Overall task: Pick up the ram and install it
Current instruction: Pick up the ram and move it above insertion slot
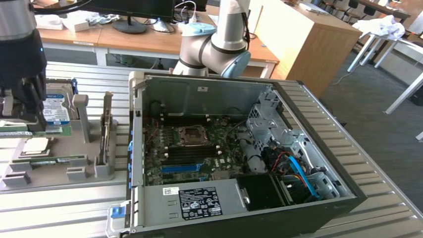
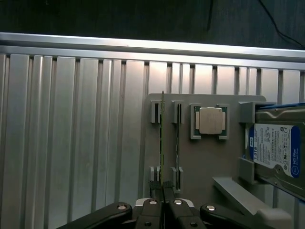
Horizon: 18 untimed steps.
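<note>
The ram (image 2: pixel 162 143) is a thin green stick seen edge-on, running straight out from my gripper (image 2: pixel 163 201), whose fingers are shut on it near its middle. It hangs above the grey fixture tray (image 2: pixel 200 162), over the outer pair of slots. In the exterior view my gripper (image 1: pixel 26 121) is at the far left above that tray (image 1: pixel 59 181), with the green strip of the ram (image 1: pixel 53 131) just under its fingers. The open computer case (image 1: pixel 198 94) with its motherboard (image 1: pixel 188 166) lies to the exterior view's right of the tray.
A second green stick (image 2: pixel 177 143) sits in the tray's neighbouring slots. A square silver processor (image 2: pixel 211 120) and a hard drive with a blue-and-white label (image 2: pixel 276 150) lie beside them. Grey upright posts (image 1: pixel 104 144) stand between tray and case. The arm's base (image 1: pixel 215 49) rises behind the case.
</note>
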{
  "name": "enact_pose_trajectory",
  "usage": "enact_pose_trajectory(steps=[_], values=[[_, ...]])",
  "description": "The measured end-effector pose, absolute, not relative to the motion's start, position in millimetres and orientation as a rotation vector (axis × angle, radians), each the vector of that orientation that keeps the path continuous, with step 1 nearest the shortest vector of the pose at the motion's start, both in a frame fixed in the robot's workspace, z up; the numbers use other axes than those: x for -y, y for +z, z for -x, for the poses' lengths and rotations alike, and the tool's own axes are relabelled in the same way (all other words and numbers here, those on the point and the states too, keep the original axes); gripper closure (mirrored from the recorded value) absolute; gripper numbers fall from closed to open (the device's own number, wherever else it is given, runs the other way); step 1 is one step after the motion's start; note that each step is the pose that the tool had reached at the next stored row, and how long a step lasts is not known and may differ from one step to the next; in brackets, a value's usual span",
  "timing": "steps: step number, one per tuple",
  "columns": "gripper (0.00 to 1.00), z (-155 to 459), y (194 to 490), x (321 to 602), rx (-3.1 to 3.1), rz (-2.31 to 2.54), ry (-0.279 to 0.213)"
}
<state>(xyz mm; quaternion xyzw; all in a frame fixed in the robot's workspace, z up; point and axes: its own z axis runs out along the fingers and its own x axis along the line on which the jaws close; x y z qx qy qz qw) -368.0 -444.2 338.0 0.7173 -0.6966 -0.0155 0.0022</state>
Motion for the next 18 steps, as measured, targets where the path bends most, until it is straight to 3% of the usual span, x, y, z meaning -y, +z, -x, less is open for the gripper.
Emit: enact_pose_trajectory(steps=[18], values=[[0.89,368.0,379.9,444.2,2.185,-2.250,-0.049]])
